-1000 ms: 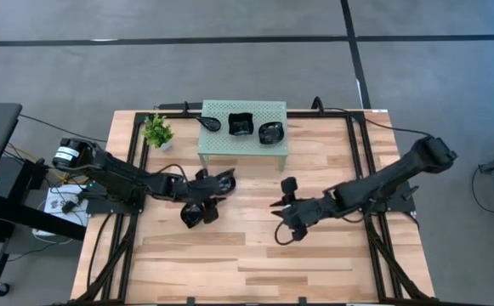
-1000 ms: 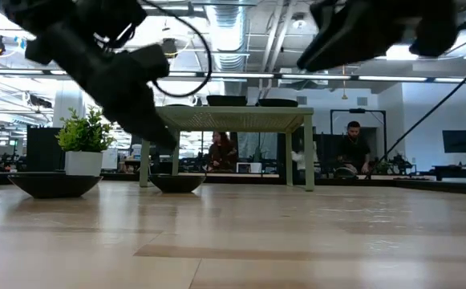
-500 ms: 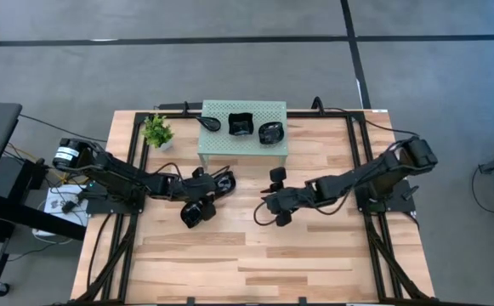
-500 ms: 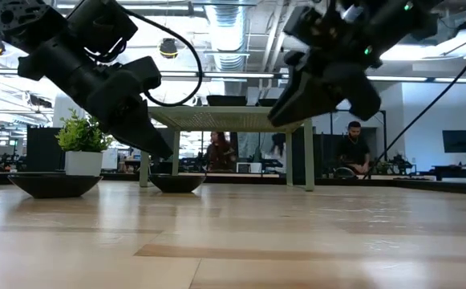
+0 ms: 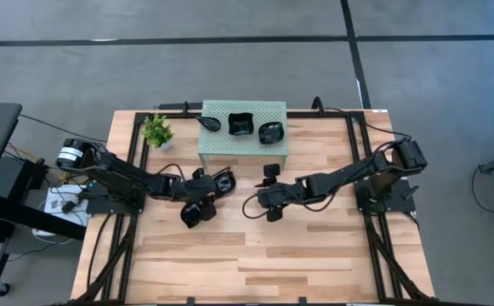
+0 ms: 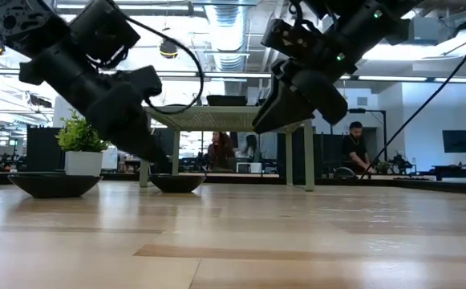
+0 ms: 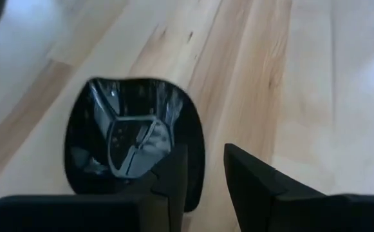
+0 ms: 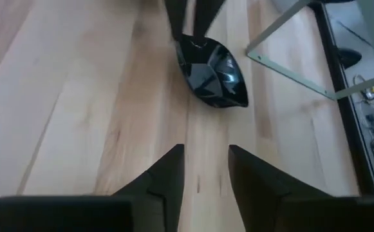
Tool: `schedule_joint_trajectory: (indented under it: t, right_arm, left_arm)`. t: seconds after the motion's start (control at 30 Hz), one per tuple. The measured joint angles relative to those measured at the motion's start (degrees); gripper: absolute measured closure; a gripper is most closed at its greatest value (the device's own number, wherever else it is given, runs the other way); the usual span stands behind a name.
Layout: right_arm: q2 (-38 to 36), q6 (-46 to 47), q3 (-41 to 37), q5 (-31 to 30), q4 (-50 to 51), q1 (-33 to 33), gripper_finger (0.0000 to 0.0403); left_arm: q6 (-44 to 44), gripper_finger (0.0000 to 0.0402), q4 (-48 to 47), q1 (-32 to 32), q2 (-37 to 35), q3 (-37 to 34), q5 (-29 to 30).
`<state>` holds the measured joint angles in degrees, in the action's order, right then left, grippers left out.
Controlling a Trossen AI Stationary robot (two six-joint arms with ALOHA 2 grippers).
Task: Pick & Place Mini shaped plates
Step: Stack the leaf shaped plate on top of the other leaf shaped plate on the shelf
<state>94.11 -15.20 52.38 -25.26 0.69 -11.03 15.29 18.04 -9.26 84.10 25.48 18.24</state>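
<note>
A small black faceted plate (image 7: 122, 138) lies flat on the wooden table left of the middle, and also shows in the right wrist view (image 8: 212, 71). My left gripper (image 7: 206, 177) is open low over its edge, one finger above the bowl and one outside the rim. My right gripper (image 8: 206, 171) is open above bare wood, right of that plate and pointing at it. In the high view the two grippers face each other, left (image 5: 215, 184) and right (image 5: 248, 204). A second black plate (image 5: 192, 213) lies nearer the table's front. My left gripper has one finger (image 7: 174, 174) over the plate's rim (image 7: 196, 161) and the other finger outside it, coming at a slant from above and from the table's left. I cannot tell whether either finger touches the plate, which lies flat on the table.
A green perforated stand (image 5: 229, 144) at the table's far middle carries three black plates (image 5: 241, 124). A small potted plant (image 5: 157, 130) stands at the far left. Bare wood stretches across the table's near half. People sit in the room beyond the table (image 6: 353, 152).
My right gripper has swept toward the table's left edge and come down, ending close to the plate and to my left gripper. My left gripper has sunk a little toward the plate. Both plates on the table have stayed where they were.
</note>
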Motion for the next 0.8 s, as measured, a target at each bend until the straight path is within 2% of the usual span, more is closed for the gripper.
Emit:
schedule_joint_trajectory:
  t: [0.2,0.43,0.53,0.67,0.8]
  right_arm:
    - [0.0,1.6,0.2,-0.1,0.7,-0.1,0.0240]
    - [0.0,1.8,0.2,-0.1,0.6,-0.1,0.0207]
    - [0.0,1.8,0.2,-0.1,0.6,-0.1,0.0204]
    - [0.0,1.8,0.3,0.3,0.6,-0.1,0.0210]
    - [0.0,1.8,0.3,5.1,-0.8,0.0,0.0219]
  left_arm:
    - [-2.1,0.0298,0.4,0.0,4.9,0.0,1.5]
    - [-4.4,0.0300,1.2,0.0,5.9,0.0,6.1]
    - [-5.0,0.0324,1.4,0.0,5.9,0.0,6.1]
    - [-5.4,0.0388,2.0,-0.4,5.9,0.0,5.7]
    - [-10.0,0.0392,6.3,-2.6,5.9,0.2,-0.1]
